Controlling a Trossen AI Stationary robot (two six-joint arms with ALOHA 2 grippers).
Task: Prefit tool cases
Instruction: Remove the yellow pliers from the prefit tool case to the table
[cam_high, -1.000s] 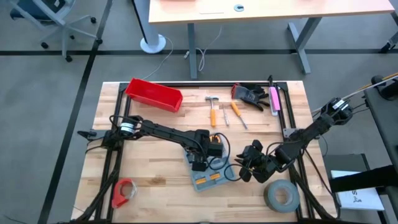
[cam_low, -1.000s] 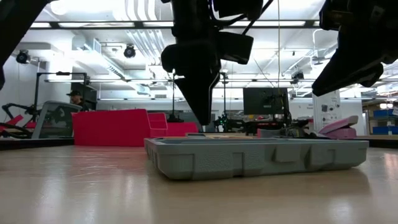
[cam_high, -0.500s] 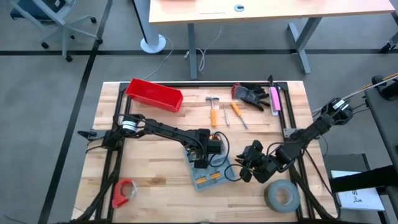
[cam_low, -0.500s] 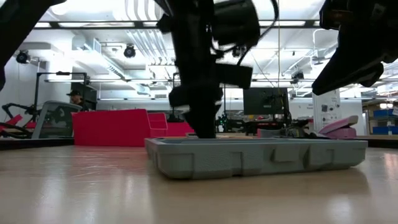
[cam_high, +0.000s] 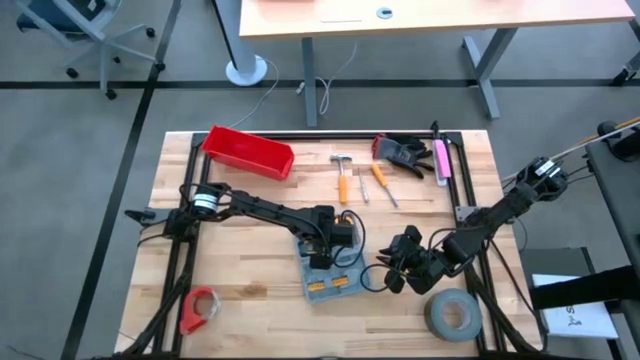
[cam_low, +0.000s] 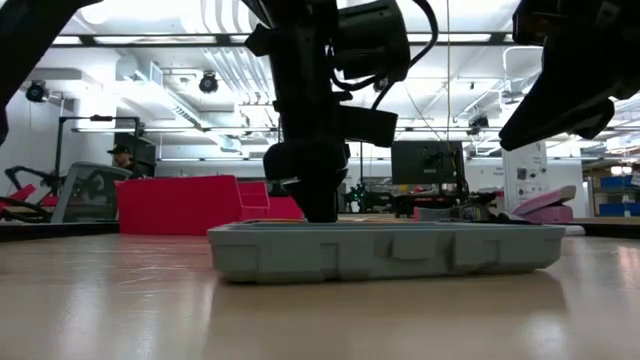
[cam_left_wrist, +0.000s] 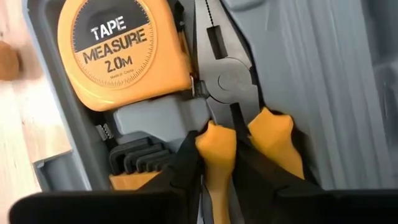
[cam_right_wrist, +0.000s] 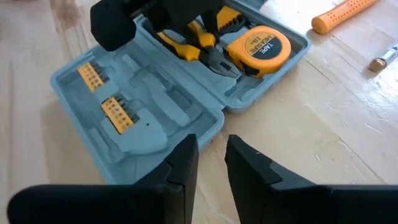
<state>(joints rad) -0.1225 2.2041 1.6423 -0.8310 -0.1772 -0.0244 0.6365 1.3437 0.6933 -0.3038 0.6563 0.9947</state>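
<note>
1. Pliers (cam_left_wrist: 239, 81) with orange handles sit between the fingers of my left hand (cam_left_wrist: 214, 162); the fingers (cam_left_wrist: 186, 158) are clenched on one handle, pressing it down into its recess.
2. My left hand is inside the open tool case (cam_high: 325, 270), on the half that also holds the yellow tape measure (cam_left_wrist: 121, 53). The tape measure lies just beside the pliers, touching at the pivot.
3. I judge the case to be light, stiff moulded plastic. It will likely skid on the wooden table (cam_high: 250, 300) if pushed sideways, so pressure should go straight down.
4. The sensible place to hold the case is its outer rim or the hinge edge; the smooth inner recesses give little purchase.
5. The case lies open and flat near the table's middle, nearer the front edge than the red bin (cam_high: 247, 152).
6. My right hand (cam_right_wrist: 211, 165) hovers just beside the case's other half, off its rim, fingers nearly closed with a narrow gap, grasping nothing.
7. That half holds two rows of orange bits (cam_right_wrist: 115, 115).
</note>
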